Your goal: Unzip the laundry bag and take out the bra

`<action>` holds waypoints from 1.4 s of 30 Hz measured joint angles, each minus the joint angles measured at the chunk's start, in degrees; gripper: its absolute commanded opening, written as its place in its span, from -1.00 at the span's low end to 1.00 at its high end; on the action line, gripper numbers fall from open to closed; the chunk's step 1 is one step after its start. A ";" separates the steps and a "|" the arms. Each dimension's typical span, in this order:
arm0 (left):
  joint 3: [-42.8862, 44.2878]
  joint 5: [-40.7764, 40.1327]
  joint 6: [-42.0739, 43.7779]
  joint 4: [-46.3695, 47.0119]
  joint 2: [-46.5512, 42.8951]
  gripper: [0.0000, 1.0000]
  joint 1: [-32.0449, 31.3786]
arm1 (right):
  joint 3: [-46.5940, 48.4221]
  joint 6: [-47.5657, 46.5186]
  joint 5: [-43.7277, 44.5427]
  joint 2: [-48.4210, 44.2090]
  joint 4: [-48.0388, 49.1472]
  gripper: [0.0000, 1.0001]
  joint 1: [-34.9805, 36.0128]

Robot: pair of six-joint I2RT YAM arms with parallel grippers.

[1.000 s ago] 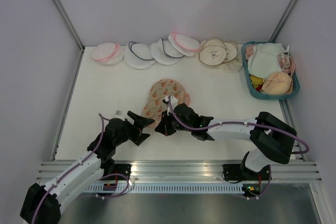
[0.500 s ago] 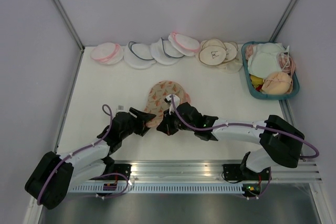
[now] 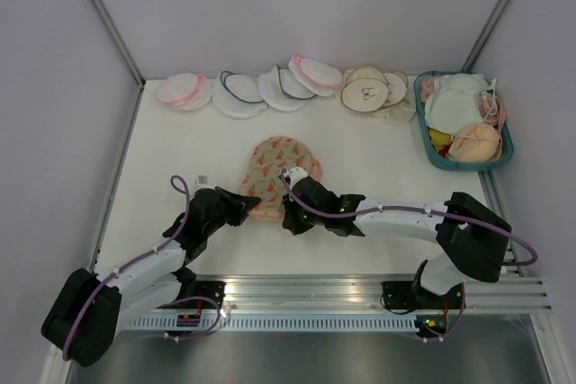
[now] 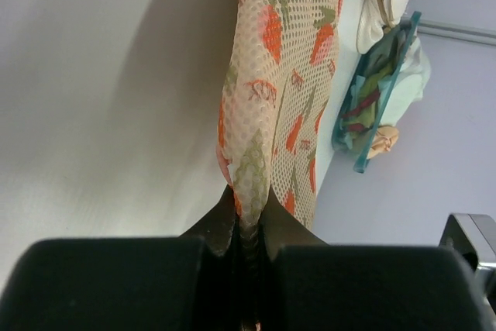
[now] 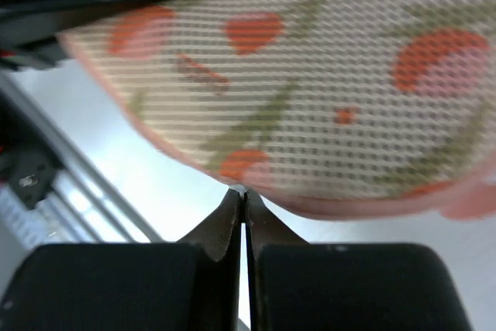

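Observation:
The laundry bag (image 3: pixel 279 166), cream mesh with orange and green prints and pink trim, lies mid-table. My left gripper (image 3: pixel 249 207) is shut on a fold of its near-left edge; in the left wrist view the mesh (image 4: pixel 279 75) runs down between the fingertips of the gripper (image 4: pixel 248 208). My right gripper (image 3: pixel 289 211) is at the bag's near edge. In the right wrist view this gripper (image 5: pixel 242 191) is shut on a small pale zip pull under the pink trim, with the bag (image 5: pixel 325 67) filling the frame above. The bra is hidden.
White round pouches (image 3: pixel 261 89) and beige ones (image 3: pixel 369 89) line the back wall. A teal basket (image 3: pixel 459 165) with pale garments stands at the back right. Walls close in left, right and behind; a metal rail (image 3: pixel 306 290) runs along the near edge.
My left gripper has moved slightly back onto the bag's near-left edge and gone from open to shut on it. The right gripper stayed shut at the trim and shifted slightly.

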 measured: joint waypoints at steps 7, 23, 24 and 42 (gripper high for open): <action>3.48 6.99 11.15 -2.58 4.09 -0.96 6.32 | 4.11 0.96 13.05 4.28 -11.76 -0.99 -0.09; 29.16 35.21 43.78 -9.66 28.96 -0.33 14.78 | 6.14 2.32 24.30 5.09 -17.79 -0.99 -8.46; 30.56 36.30 44.24 -8.48 31.52 0.12 14.78 | 5.88 2.19 24.59 4.48 -18.05 -0.99 -8.72; 22.43 25.75 33.51 -7.32 21.64 0.58 12.44 | -1.75 1.68 10.38 -4.87 -14.10 -0.99 -10.25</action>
